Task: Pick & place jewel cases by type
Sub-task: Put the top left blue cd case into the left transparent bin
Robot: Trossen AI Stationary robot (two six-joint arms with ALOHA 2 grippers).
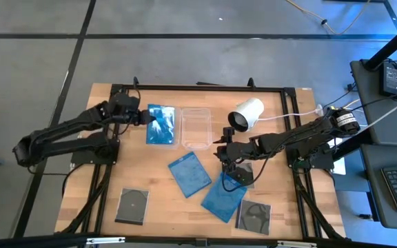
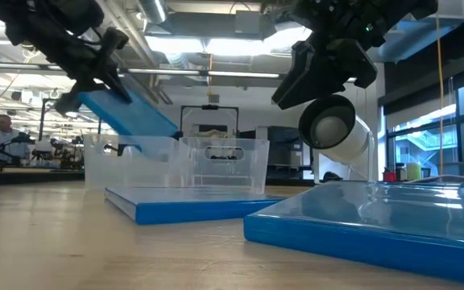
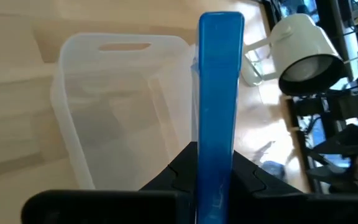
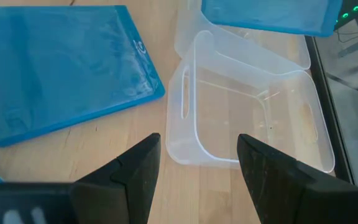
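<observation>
My left gripper (image 1: 143,118) is shut on a translucent blue jewel case (image 1: 161,124), which hangs over the left of two clear tubs (image 3: 117,106). In the low view this case (image 2: 127,113) slants down toward the tubs. My right gripper (image 1: 229,164) stands open above the table's middle, with nothing between its fingers (image 4: 138,174). Two more blue cases (image 1: 189,173) (image 1: 224,197) lie flat on the table. Dark cases (image 1: 246,172) lie at the near left (image 1: 131,205), the near right (image 1: 253,215) and partly under my right gripper. My left gripper pinches the blue case between its two fingers, one on each flat face, at the edge nearest the table's left side (image 3: 217,171). The fingers come from the left, slanting down. The case is lifted clear and tilted, its free end (image 3: 221,25) above the tub.
The second clear tub (image 1: 197,127) stands to the right of the first, at the far middle. A white cylinder with a dark end (image 1: 245,114) lies to its right. A black frame (image 1: 205,88) borders the wooden table. Bare wood shows at the near middle.
</observation>
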